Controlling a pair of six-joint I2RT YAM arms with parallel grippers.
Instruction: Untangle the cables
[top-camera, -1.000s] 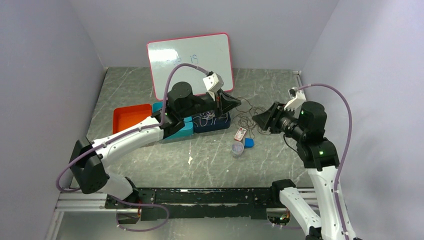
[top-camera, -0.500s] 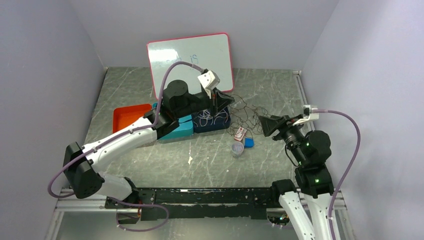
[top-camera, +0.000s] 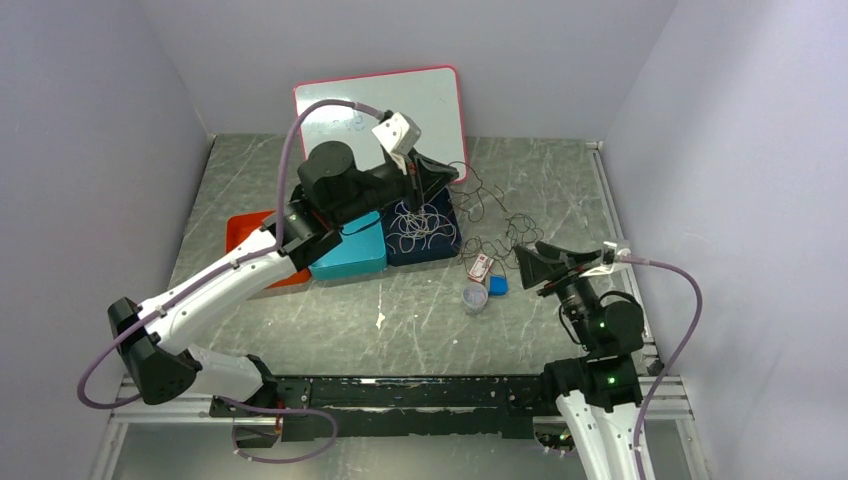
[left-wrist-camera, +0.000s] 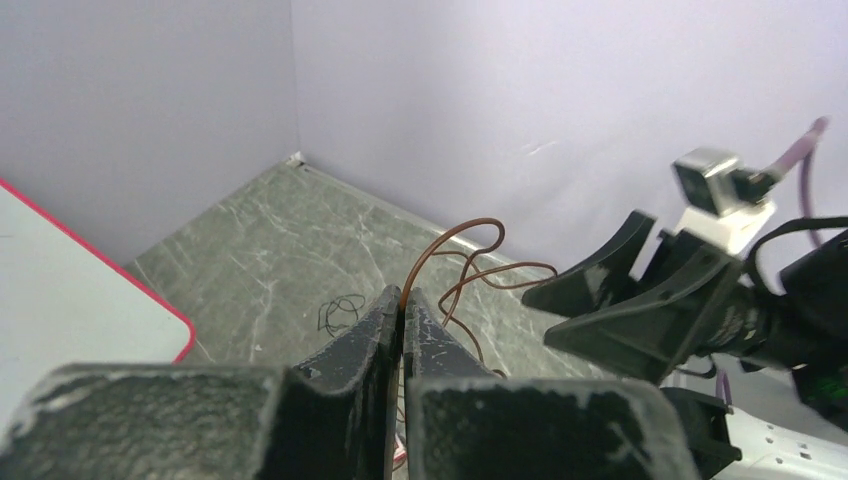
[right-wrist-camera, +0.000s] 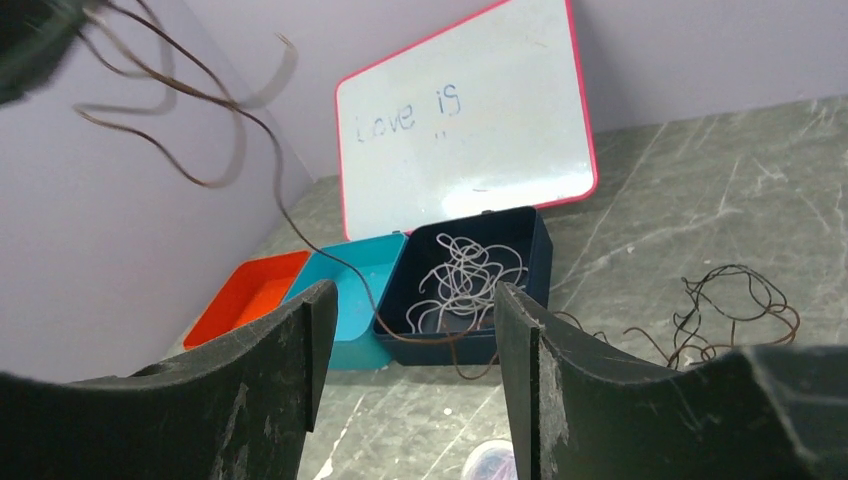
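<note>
One brown cable (left-wrist-camera: 455, 235) is pinched between the pressed-together fingers of your left pincer (left-wrist-camera: 402, 300), held high above the navy box (top-camera: 420, 257). From there the strand loops in the air and trails down past the front of that box toward the tangle (top-camera: 495, 225) of dark cables lying on the table (top-camera: 420, 320), just right of the boxes. Holding it up likely lets the wire's own weight draw it out of the knot, so you can see where it snags.

Your right pincer (top-camera: 528, 262) is spread wide and carries nothing. It hangs well above the table and faces the tangle, well placed to pin or pluck the rest while the left arm pulls.

White cables (right-wrist-camera: 460, 280) lie coiled inside the navy box, which suggests sorted strands go into it. The teal box (top-camera: 350, 255) beside it looks bare inside. Expect the thin wire to spring and catch as it comes free.
</note>
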